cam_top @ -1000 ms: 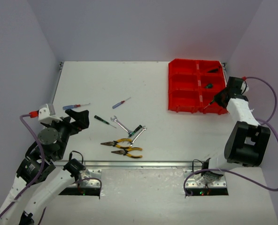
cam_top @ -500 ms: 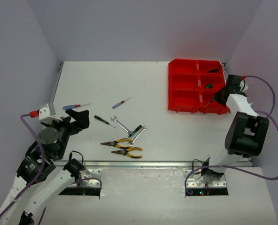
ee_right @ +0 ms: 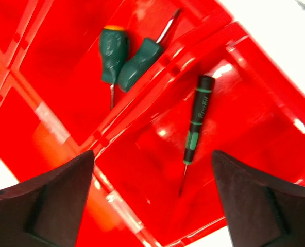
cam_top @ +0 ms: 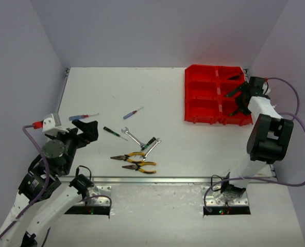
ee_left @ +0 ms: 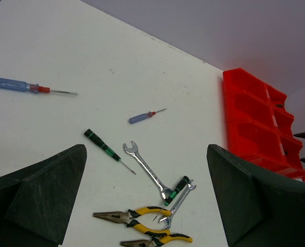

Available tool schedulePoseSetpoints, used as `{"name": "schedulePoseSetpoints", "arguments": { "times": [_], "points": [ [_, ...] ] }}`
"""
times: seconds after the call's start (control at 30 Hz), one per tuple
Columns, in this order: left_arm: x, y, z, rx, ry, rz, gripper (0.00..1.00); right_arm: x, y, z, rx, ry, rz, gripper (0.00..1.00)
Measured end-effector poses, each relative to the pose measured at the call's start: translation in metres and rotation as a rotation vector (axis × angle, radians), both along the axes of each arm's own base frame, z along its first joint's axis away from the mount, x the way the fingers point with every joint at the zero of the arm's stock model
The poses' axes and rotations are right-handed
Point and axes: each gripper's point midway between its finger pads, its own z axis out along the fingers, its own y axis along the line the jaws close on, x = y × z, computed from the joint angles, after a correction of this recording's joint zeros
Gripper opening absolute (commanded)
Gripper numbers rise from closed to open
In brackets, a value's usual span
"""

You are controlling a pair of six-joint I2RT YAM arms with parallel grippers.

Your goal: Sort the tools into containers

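My right gripper [cam_top: 236,102] hangs open over the right column of the red containers tray [cam_top: 204,98]. Below its jaws [ee_right: 152,170] a thin black-and-green screwdriver [ee_right: 196,123] lies loose in a compartment, and two green-handled screwdrivers [ee_right: 122,59] lie in the neighbouring one. My left gripper [cam_top: 85,128] is open and empty above the left of the table. Ahead of it [ee_left: 146,149] lie two yellow-handled pliers [ee_left: 137,215], two silver wrenches [ee_left: 145,170], two black-and-green screwdrivers [ee_left: 101,146] and two blue-handled screwdrivers [ee_left: 18,85].
A dark tool [cam_top: 234,77] rests in the tray's far right compartment. The tray stands at the table's back right corner, close to the side wall. The metal rail [cam_top: 152,180] runs along the table's near edge.
My right gripper went from shut to open and the thin black-and-green screwdriver dropped into the tray compartment. The right arm shifted slightly toward the tray. The left arm stayed still.
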Motion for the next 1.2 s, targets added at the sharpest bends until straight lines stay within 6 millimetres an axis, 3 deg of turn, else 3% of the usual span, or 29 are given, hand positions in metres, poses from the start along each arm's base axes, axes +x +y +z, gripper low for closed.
{"name": "schedulePoseSetpoints", "arguments": {
  "times": [0.13,0.2,0.27,0.33,0.43,0.53,0.6,0.63,0.73,0.83,0.9,0.97,1.1,1.2],
  "points": [
    [0.000,0.000,0.000,0.000,0.000,-0.002,1.00,0.002,0.013,0.011,0.028,-0.036,0.051,0.99],
    [0.000,0.000,0.000,0.000,0.000,-0.002,1.00,0.005,0.025,0.028,0.016,-0.075,0.106,0.99],
    [0.000,0.000,0.000,0.000,0.000,-0.002,1.00,0.008,0.049,0.053,-0.020,-0.126,0.199,0.99],
    [0.000,0.000,0.000,-0.001,-0.001,-0.002,1.00,0.012,0.090,0.083,-0.066,-0.193,0.327,0.99],
    [0.000,0.000,0.000,-0.001,-0.001,-0.002,1.00,0.005,0.173,0.123,-0.110,-0.299,0.565,0.98],
    [0.001,-0.001,0.000,0.002,0.003,0.000,1.00,-0.021,0.272,0.136,-0.105,-0.355,0.858,0.97],
    [0.002,-0.001,-0.002,0.005,0.008,0.000,1.00,-0.043,0.325,0.128,-0.097,-0.350,1.031,0.97],
    [0.002,-0.001,-0.002,0.008,0.011,0.001,1.00,-0.060,0.355,0.117,-0.100,-0.318,1.118,0.99],
    [0.003,-0.001,-0.003,0.012,0.017,0.005,1.00,-0.093,0.410,0.072,-0.132,-0.193,1.212,0.99],
    [0.003,0.000,-0.003,0.013,0.017,0.010,1.00,-0.130,0.436,0.023,-0.222,-0.065,1.227,0.99],
    [0.003,0.001,-0.003,0.012,0.017,0.014,1.00,-0.148,0.442,0.002,-0.306,0.017,1.179,0.99],
    [0.003,0.002,-0.003,0.011,0.015,0.020,1.00,-0.156,0.458,-0.011,-0.356,0.081,1.168,0.99],
    [0.002,0.004,-0.002,0.008,0.009,0.028,1.00,-0.145,0.534,-0.023,-0.296,0.028,1.325,0.99],
    [0.000,0.006,0.001,-0.003,-0.006,0.036,1.00,-0.150,0.563,-0.042,-0.243,0.001,1.479,0.94]
  ]
}}
